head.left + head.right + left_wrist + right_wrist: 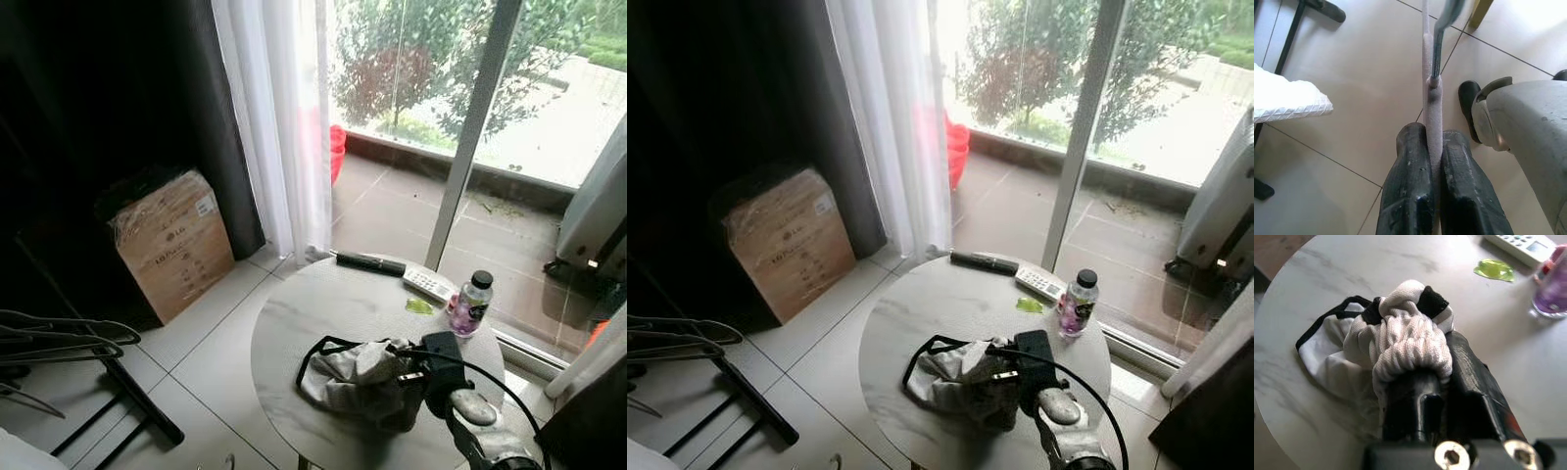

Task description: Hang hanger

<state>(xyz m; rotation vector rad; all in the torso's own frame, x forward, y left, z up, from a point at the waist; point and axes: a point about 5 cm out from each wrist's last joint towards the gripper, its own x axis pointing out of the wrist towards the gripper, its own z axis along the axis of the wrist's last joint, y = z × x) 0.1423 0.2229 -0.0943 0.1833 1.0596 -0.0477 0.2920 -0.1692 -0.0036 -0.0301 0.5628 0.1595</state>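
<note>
Hanger (1433, 105): your left wrist camera shows it as a pale, foam-like padded bar with a grey metal hook (1442, 34) rising out of its top, seen above the tiled floor (1366, 117). Your left gripper (1434, 208) has its two black fingers pressed tight against the padded bar, one on each side, so the hanger sits clamped between them.

On the round marble table (323, 304), your right gripper (1422, 382) is closed on a bunched white garment with black trim (358, 377), one finger tucked in the fabric and the other outside it. Taking the tabletop as a clock face with 12 o'clock at the window, that garment lies near 6 o'clock. A black remote (370, 263) lies at about 12 o'clock, a white remote (426, 284) at about 2 o'clock, and a small bottle (471, 304) with purplish liquid at about 3 o'clock, a green scrap (419, 306) just beside it.

A cardboard box (174, 243) stands on the floor against the dark curtain (211, 108).
</note>
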